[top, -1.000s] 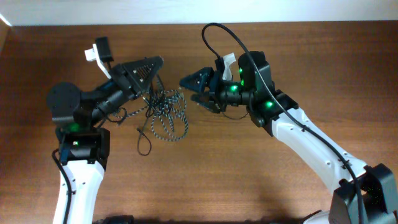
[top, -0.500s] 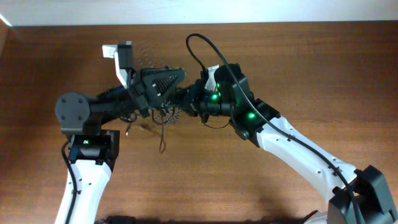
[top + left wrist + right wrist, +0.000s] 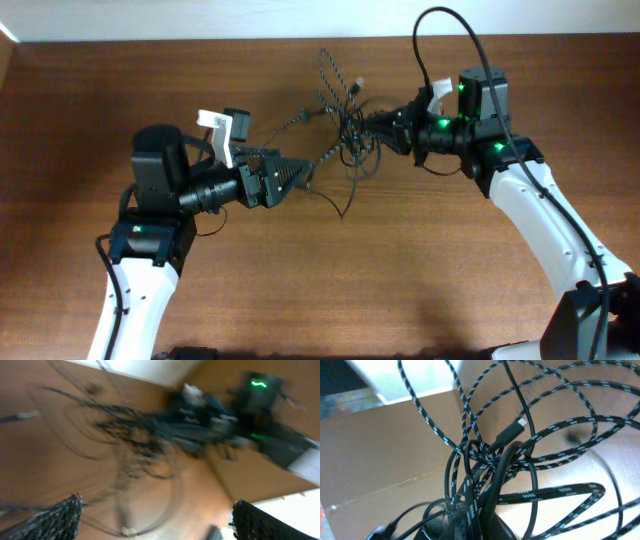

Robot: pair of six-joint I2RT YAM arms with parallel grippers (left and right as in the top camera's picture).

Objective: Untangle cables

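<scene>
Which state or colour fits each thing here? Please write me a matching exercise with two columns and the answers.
Things:
1. left gripper
2. right gripper
3. braided cable
4. table

States and colours:
a. brown
b. shut on the cables
c. wide open
d. black and white speckled

Pairs: 1-c, 2-b, 3-d, 4-a

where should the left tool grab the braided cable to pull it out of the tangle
Probably the straight stretch of braided cable running down-left in the overhead view from the tangle the right tool clamps. It lies clear of the loops and points at the open left tool, so come from the lower left, jaws across it.
</scene>
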